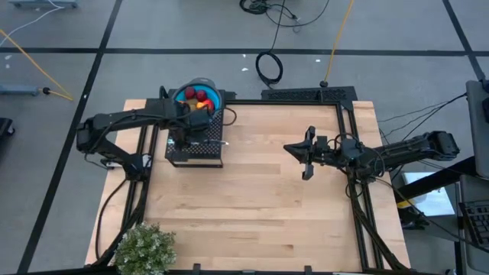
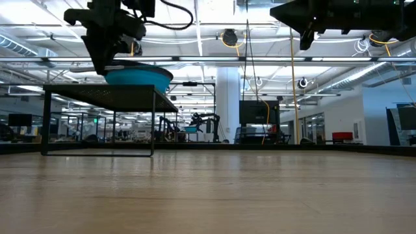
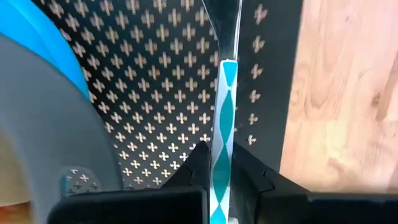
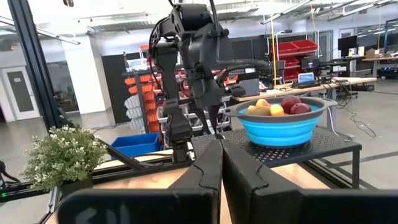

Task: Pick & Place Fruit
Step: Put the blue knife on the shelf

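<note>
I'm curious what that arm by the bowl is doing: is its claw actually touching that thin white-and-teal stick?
Touching. The left wrist view shows the left gripper shut on the utensil, its fingers pressed against both sides above the perforated black stand.

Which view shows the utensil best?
The left wrist view: the utensil runs up the picture's middle, shut in the left pincer, over the perforated stand. The high view shows a thin shaft with a bright tip. The right wrist view shows a thin line; the low view shows nothing clear.
</note>
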`<state>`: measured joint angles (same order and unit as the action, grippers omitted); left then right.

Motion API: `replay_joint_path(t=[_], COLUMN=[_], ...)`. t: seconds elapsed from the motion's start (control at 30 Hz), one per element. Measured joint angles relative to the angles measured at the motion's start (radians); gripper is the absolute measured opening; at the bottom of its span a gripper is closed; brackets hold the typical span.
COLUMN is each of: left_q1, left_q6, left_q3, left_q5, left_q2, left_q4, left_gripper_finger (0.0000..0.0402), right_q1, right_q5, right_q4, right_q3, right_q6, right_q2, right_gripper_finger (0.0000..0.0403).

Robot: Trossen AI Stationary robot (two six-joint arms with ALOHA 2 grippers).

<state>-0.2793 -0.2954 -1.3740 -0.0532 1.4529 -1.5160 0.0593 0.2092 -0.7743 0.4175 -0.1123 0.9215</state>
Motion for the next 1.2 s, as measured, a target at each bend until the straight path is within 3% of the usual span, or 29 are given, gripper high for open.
replay_joint_path(t=[0.27, 0.73, 1.0, 1.2], left_q1=[-0.023, -0.024, -0.024, -0.024], left_q6=[-0.017, -0.024, -0.018, -0.017], left_q3=[0.107, 0.114, 0.114, 0.114], left_q5=[-0.040, -0.051, -0.050, -0.051], left_q2=[0.000, 0.000, 0.000, 0.000], left_q4=[0.001, 0.063, 0.062, 0.062], left_gripper_finger=[0.0020, 0.0023, 0.0074, 0.0080], right_q1=[0.000, 0.000, 0.000, 0.000], right_q5=[0.000, -0.001, -0.001, -0.001], right_q4=[0.000, 0.000, 0.000, 0.000], right_q3=[0.000, 0.000, 0.000, 0.000], right_q6=[0.000, -0.018, -0.016, -0.015], right_q2=[0.000, 0.000, 0.000, 0.000], right_gripper_finger=[0.0000, 0.0000, 0.0000, 0.0000])
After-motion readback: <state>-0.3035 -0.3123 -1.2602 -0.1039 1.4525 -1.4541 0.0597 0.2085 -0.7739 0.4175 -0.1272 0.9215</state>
